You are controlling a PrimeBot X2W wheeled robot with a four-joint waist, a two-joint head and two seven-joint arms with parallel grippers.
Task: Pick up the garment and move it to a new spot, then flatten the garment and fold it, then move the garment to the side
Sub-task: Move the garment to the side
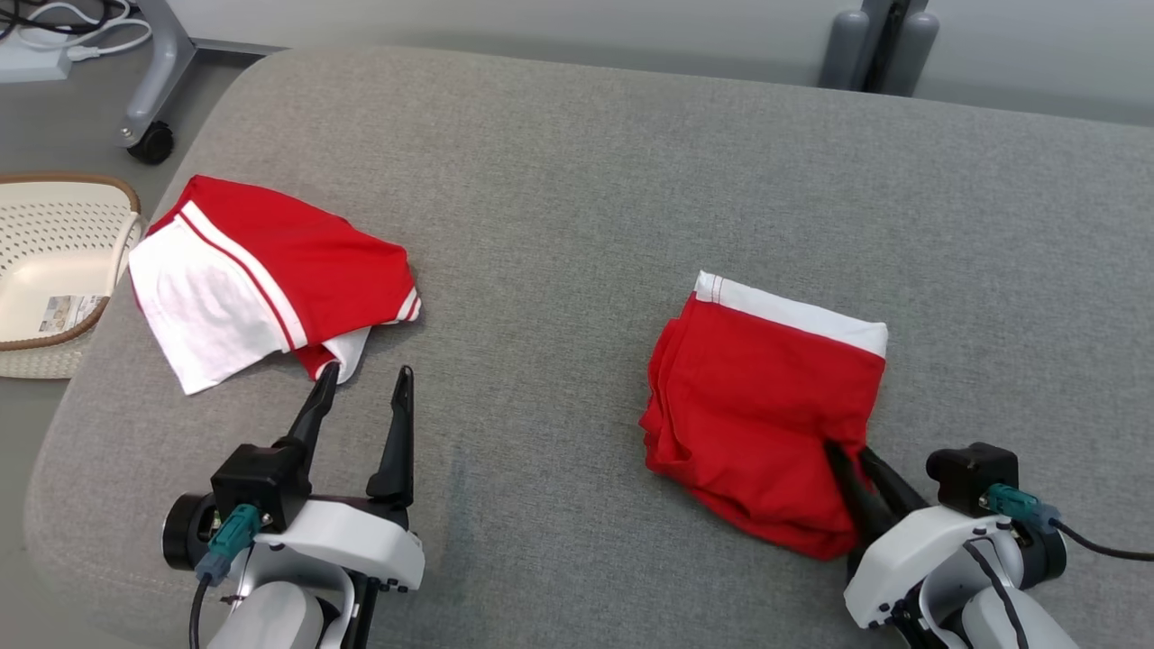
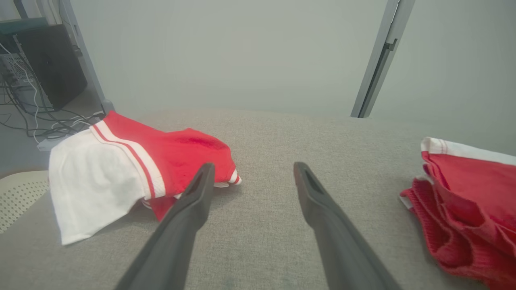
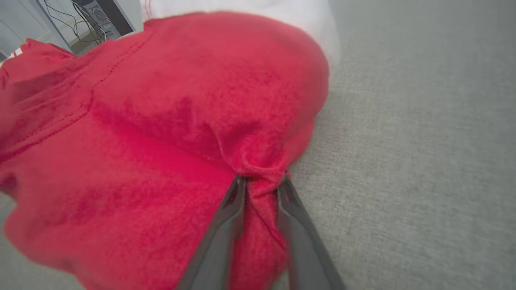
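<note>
No writing is showing clearly enough to be read. A small printed label [image 1: 68, 312] is lying inside the cream basket [image 1: 63, 221], but its print is looking too small and blurred to read.

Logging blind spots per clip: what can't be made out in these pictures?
- Head view: the right gripper ends inside folds of the red garment; how deep the pinch goes is hidden.
- Right wrist view: the garment's white band is cut off by the top edge.
- Head view: the left edge cuts off the basket; its label is too small to read.
</note>
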